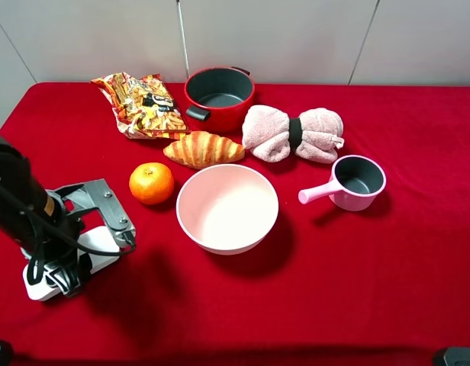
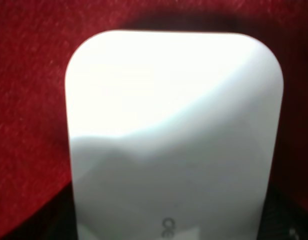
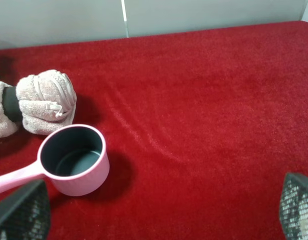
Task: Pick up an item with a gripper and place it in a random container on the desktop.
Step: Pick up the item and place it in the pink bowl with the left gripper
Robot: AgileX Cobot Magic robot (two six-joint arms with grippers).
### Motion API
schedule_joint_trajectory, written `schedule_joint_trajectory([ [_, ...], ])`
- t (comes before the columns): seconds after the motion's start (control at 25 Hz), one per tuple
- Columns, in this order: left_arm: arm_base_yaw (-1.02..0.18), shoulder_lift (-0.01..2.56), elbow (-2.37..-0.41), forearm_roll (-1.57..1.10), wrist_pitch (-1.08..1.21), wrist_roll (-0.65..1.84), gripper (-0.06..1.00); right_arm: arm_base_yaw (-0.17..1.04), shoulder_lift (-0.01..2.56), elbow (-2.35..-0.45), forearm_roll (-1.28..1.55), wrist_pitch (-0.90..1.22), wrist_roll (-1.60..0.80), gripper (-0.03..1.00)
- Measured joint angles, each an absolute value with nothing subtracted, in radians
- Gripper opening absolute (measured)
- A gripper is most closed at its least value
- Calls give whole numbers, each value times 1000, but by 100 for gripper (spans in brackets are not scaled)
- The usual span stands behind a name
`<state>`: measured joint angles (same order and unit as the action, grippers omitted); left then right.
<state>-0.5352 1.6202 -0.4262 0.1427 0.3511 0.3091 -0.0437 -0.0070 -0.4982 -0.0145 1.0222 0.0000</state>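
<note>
Table: red cloth, filling most of the frame in the high view.

Back row, upper middle, left to right:
- snack bag, lying flat
- red pot, black handles, dark inside
- rolled pink towel with a black band

Second row:
- Croissant, just below the pot.
- Orange, left of centre, just beside the bowl's left rim. It sat between bowl and box, toward the upper side.
- Bowl, centre, pale pink, upright.
- Saucepan, right of centre, pink, with its handle pointing toward the bowl but apart from it.

Box: lower left of the frame, flat on the cloth, well apart from the bowl. White, smooth, with rounded corners and small dark marks near one end.

Left hand: down over the box, with its grey frame and black cables covering the box's middle. The jaws were clamped on the box.

Right hand: jaws spread wide, with the fingertips at the lower corners of its wrist view, holding nothing.
</note>
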Motion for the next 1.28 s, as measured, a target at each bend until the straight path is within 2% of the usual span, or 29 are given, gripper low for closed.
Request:
schedule_joint_trajectory([
  [0.72,-535,1458,-472,92,534,308,61,-44,-7,-498,-14,1022,0,69],
  [1.28,-535,1459,-676,0,787,307,61,-44,-7,-498,-14,1022,0,69],
])
